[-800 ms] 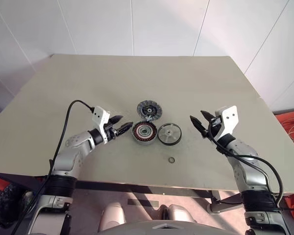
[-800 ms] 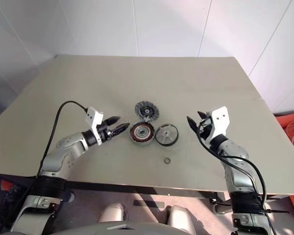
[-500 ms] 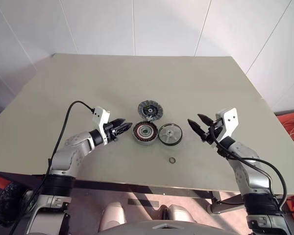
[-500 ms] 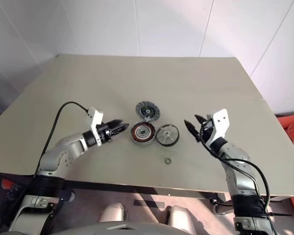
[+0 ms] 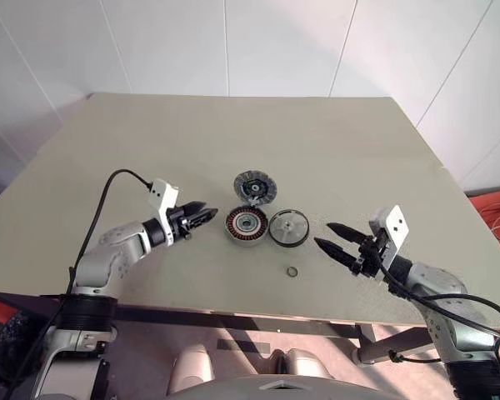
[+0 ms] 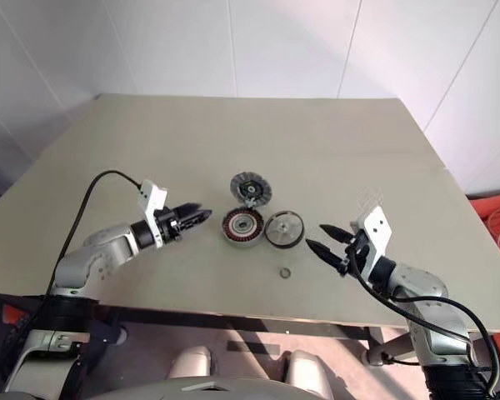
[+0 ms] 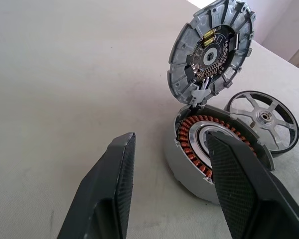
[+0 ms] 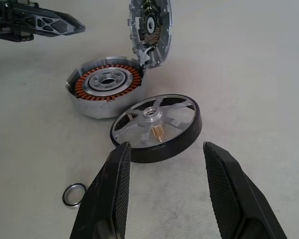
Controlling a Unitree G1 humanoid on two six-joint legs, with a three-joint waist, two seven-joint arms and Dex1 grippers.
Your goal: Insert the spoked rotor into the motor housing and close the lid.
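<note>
Sitting near the middle of the desk (image 5: pixel 108 150), the motor housing (image 5: pixel 247 226) shows its copper windings facing up, w/ the lid (image 5: pixel 256 187) hinged open at its far edge & standing up, inner face showing. Spoked rotor (image 5: pixel 289 228) lies flat just beside the housing on the robot's right, touching or nearly so, can't tell which. Small loose ring (image 5: pixel 292 271) sits on the desk nearer the front edge, apart from the rotor. Left end effector (image 5: pixel 204 217) hovers close to the housing's left side, fingers apart, nothing between them. Right end effector (image 5: pixel 330 236) is right of the rotor, pointing at it, fingers spread & empty.
</note>
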